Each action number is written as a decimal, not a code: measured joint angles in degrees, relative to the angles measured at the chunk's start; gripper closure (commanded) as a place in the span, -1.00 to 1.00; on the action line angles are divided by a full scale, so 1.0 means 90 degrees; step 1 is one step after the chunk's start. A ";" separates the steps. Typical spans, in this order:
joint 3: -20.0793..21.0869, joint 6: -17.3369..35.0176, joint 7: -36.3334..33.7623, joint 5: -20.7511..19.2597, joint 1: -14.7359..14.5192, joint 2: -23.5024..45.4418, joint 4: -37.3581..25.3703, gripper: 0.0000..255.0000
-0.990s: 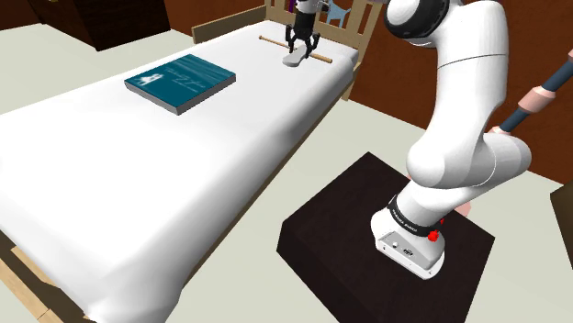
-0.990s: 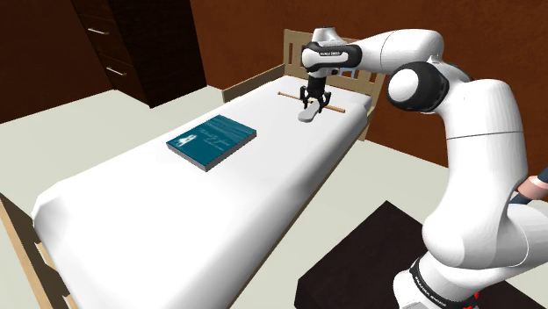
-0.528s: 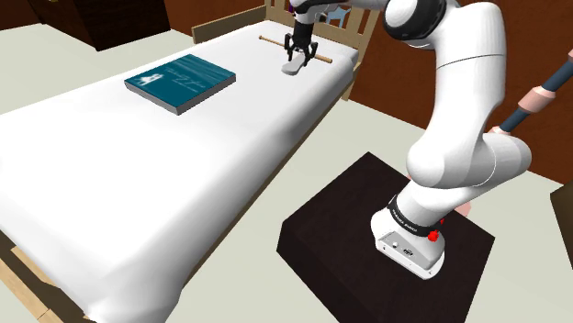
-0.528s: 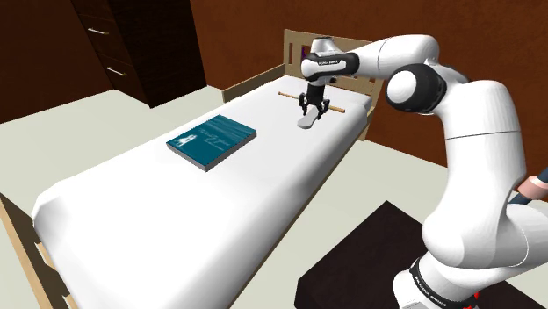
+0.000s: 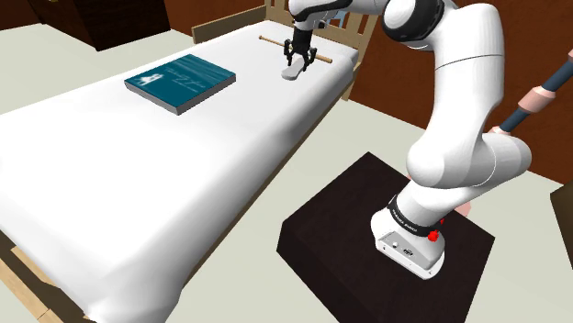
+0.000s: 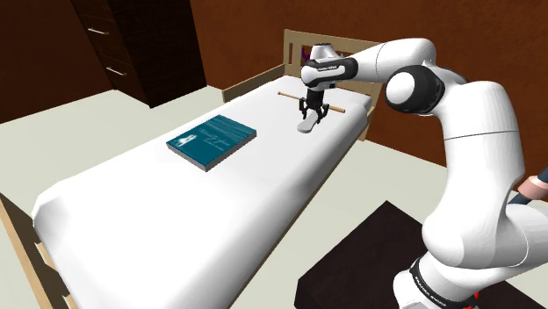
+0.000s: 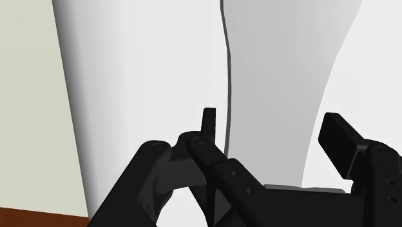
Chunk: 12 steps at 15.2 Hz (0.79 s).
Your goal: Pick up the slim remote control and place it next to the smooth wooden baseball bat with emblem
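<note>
A slim pale remote control [image 5: 293,71] hangs tilted from my black gripper [image 5: 296,59] at the far end of the white bed [image 5: 138,183], its lower end close to the sheet. The gripper is shut on the remote's upper end. A thin wooden bat [image 5: 272,40] lies across the bed just behind the remote, in front of the headboard, partly hidden by the hand. The second exterior view shows the gripper [image 6: 309,110], the remote [image 6: 306,125] and the bat [image 6: 286,94] the same way. In the wrist view the two fingers clasp the pale remote [image 7: 283,77] at the gripper [image 7: 277,135].
A teal book [image 5: 181,82] lies mid-bed towards the shoulder view's left. A wooden headboard [image 5: 353,27] closes the far end. A dark dresser [image 6: 132,44] stands beyond the bed. My dark stand [image 5: 367,211] sits on the pale floor beside the bed.
The gripper has come down a little towards the sheet with the remote in it, and the hand has turned about its own axis. Book and bat have not moved.
</note>
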State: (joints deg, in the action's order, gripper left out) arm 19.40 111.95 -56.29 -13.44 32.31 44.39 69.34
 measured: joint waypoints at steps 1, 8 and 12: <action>0.0000 0.0002 0.0000 0.0000 0.0000 0.0000 0.0002 1.00; 0.0000 0.0005 0.0000 0.0000 0.0001 -0.0002 0.0003 -1.00; 0.0030 -0.0513 0.0065 0.0052 -0.0017 -0.0123 -0.0413 -1.00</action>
State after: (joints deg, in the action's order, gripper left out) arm 19.68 107.34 -55.71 -12.97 32.16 43.28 65.62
